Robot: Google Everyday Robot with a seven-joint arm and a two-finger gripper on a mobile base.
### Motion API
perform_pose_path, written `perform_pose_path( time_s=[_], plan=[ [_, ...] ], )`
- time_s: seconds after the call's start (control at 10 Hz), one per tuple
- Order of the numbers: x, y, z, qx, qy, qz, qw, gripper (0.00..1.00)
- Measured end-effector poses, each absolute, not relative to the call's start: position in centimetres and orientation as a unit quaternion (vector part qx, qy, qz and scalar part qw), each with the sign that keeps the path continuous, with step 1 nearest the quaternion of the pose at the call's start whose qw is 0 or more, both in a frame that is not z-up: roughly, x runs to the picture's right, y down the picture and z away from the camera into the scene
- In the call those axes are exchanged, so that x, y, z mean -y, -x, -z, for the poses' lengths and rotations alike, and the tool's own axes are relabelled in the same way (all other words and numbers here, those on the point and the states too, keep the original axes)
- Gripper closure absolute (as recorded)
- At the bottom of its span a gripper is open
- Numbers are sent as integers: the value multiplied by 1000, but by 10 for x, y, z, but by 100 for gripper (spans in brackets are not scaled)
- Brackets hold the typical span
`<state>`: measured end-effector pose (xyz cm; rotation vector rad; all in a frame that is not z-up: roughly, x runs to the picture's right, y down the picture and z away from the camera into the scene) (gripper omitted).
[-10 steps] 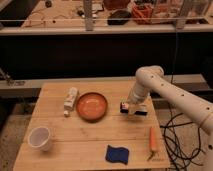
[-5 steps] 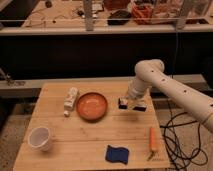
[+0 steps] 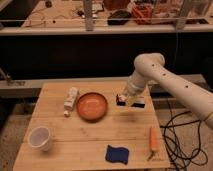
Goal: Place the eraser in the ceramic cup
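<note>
The wooden plank desk (image 3: pixel 100 135) carries everything. My white arm (image 3: pixel 170 82) reaches in from past its right edge, bends at a rounded elbow over the far right corner and drops steeply towards the boards. Left of it, mid-desk, sits a wide, shallow orange-brown bowl (image 3: pixel 92 106). A blue wavy-edged sponge (image 3: pixel 117 153) lies at the near edge. The ceramic cup (image 3: pixel 40 138), round and white, stands by the near left corner. A whitish bottle-like block (image 3: pixel 71 99) lies left of the bowl, and a thin orange stick (image 3: pixel 153 138) by the near right corner. The eraser (image 3: pixel 137 103), a small dark bar, sits crosswise in my claw (image 3: pixel 129 98), which is clenched on it just right of the bowl, well apart from the cup.
</note>
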<state>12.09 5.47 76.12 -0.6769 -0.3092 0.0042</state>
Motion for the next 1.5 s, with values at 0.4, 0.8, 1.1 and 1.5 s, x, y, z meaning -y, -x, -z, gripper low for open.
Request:
perform_pose_path(
  time_s=[0.4,0.8,1.1,1.5],
  plan=[
    [-41,-102,-741,166,332,14,928,100],
    [-37,-83,-721,179,330,25,926,100],
    [-30,-46,-703,201,331,40,921,100],
    [-28,-23,-687,225,341,55,911,100]
  ],
)
